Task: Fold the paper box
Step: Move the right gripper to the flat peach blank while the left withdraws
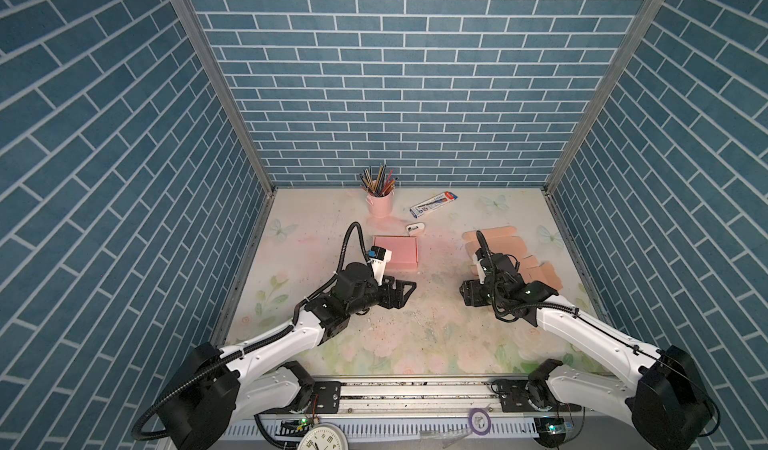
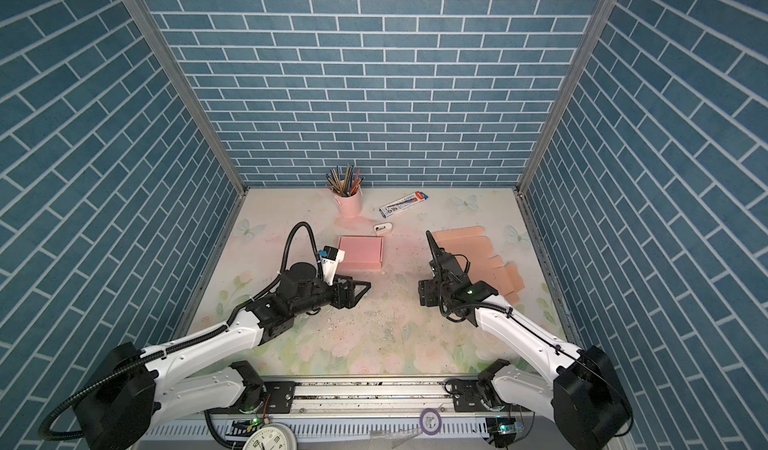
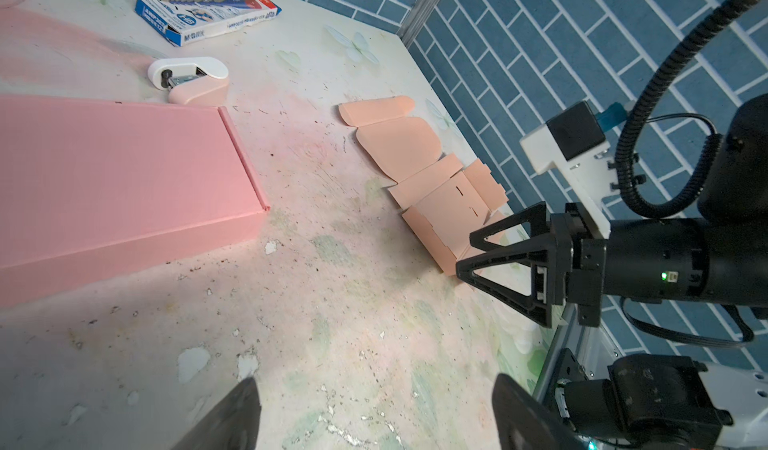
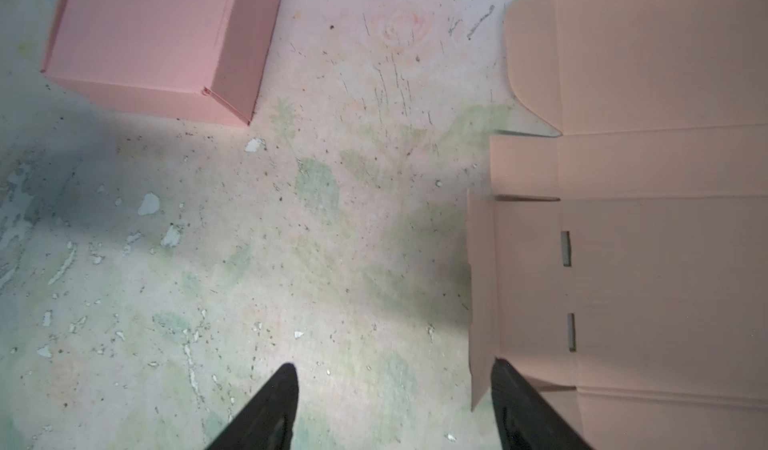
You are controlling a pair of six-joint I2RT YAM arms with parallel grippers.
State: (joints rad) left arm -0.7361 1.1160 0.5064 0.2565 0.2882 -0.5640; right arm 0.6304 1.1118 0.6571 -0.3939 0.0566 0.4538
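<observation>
The paper box is a flat peach blank [image 1: 505, 242] [image 2: 473, 244] [image 3: 419, 148] lying unfolded at the right of the table in both top views. In the right wrist view one side flap [image 4: 480, 285] of the blank [image 4: 656, 169] stands up. My right gripper [image 4: 392, 364] [image 1: 467, 292] [image 2: 424, 293] [image 3: 464, 252] is open at the blank's near left edge. One of its fingertips [image 4: 505, 375] is inside that flap and the other is over bare table. My left gripper [image 3: 374, 385] [image 1: 409, 292] [image 2: 362, 292] is open and empty over the middle of the table.
A folded pink box [image 1: 397, 252] [image 2: 360, 252] [image 3: 116, 169] [image 4: 162, 40] sits beyond the left gripper. Behind it stand a pink cup of pencils [image 1: 380, 204], a blue pencil carton [image 1: 432, 203] [image 3: 208, 13] and a small white stapler [image 1: 415, 228] [image 3: 189, 78]. Brick-patterned walls enclose the table.
</observation>
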